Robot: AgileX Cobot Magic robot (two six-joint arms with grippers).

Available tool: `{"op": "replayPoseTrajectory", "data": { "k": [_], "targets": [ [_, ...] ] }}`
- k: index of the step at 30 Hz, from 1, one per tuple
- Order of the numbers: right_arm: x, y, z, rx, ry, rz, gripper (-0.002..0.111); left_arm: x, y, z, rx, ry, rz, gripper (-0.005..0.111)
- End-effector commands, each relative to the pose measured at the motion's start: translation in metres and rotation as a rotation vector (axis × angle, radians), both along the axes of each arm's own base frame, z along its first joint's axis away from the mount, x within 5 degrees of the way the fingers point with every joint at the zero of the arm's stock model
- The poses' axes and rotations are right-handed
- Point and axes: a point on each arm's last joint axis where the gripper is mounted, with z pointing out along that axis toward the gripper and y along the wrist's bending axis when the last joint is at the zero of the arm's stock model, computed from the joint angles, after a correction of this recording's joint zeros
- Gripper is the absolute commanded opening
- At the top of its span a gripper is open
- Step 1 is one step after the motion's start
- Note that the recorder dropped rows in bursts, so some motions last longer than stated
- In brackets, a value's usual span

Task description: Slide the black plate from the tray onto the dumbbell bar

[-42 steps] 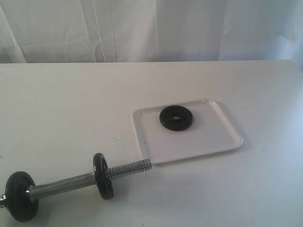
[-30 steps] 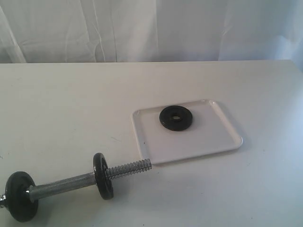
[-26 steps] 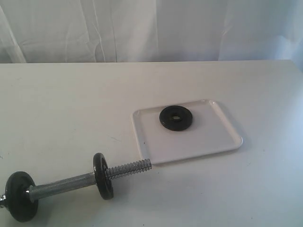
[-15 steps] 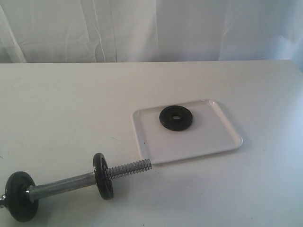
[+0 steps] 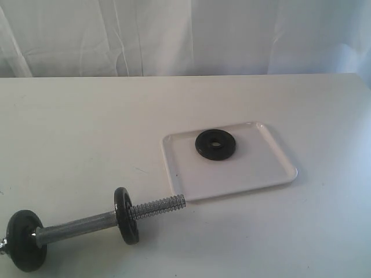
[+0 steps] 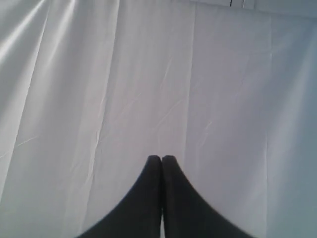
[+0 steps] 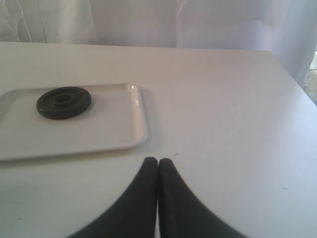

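In the exterior view, the plate (image 5: pixel 215 144) is seen flat on the tray (image 5: pixel 249 174), with the bar (image 5: pixel 81 223) aimed lengthwise at the tray's near corner. The left gripper (image 6: pixel 161 159), pressed together, is faced only with curtain (image 6: pixel 148 74). The right gripper (image 7: pixel 158 161), likewise closed and empty, is shown with the tray ahead and is judged nearer the plate.

Bright, washed-out daylight thru the white curtain (image 5: pixel 185 35), faint soft shadow under the dumbbell bar (image 5: pixel 75 226), small glare spot on the tray (image 7: pixel 132 88) rim, my right gripper (image 7: pixel 158 161) blurry up close.
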Motion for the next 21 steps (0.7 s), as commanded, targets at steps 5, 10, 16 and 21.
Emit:
{"op": "replayPoseTrajectory", "data": {
  "k": [5,10,16,21],
  "targets": [
    [0.0,0.0,0.0,-0.005,-0.014,0.003,0.0,0.001,-0.006,0.084,-0.003,0.295,-0.087,0.0],
    [0.0,0.0,0.0,-0.005,-0.014,0.005,0.0,0.018,-0.014,0.035,0.459,1.12,-0.14,0.0],
    [0.0,0.001,0.0,-0.004,-0.014,0.022,0.0,0.025,-0.03,0.019,0.599,1.263,-0.379,0.0],
    [0.0,0.001,0.0,-0.004,-0.014,0.02,0.0,0.035,-0.046,0.013,0.714,1.291,-0.581,0.0]
  ]
}}
